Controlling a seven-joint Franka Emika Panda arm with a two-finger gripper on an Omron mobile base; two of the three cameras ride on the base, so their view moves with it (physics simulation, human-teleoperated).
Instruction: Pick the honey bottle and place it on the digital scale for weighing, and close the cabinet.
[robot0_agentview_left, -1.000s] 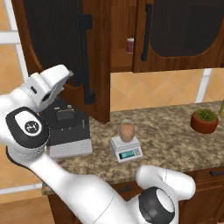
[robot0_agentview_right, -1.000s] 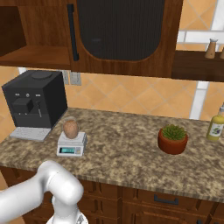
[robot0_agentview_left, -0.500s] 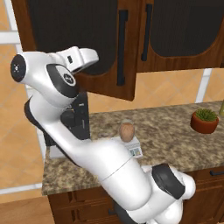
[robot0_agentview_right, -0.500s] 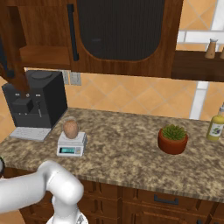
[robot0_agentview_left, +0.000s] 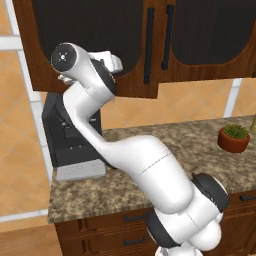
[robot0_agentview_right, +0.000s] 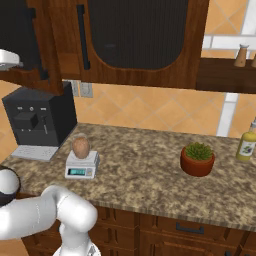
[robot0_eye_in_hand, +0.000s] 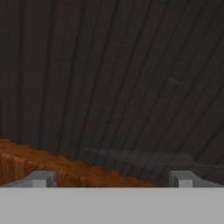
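Fingers (robot0_eye_in_hand: 43, 178) spread wide, empty — tips right up against the cabinet (robot0_eye_in_hand: 113, 87) door's dark panel.

The wall (robot0_agentview_right: 150, 115) behind is covered with orange tiles laid diagonally, with white strips (robot0_agentview_right: 227, 117) between sections. The table (robot0_agentview_right: 150, 175) has a speckled brown granite top, and dark wooden drawers (robot0_agentview_right: 190, 230) with black handles are under it. The light is even and soft.
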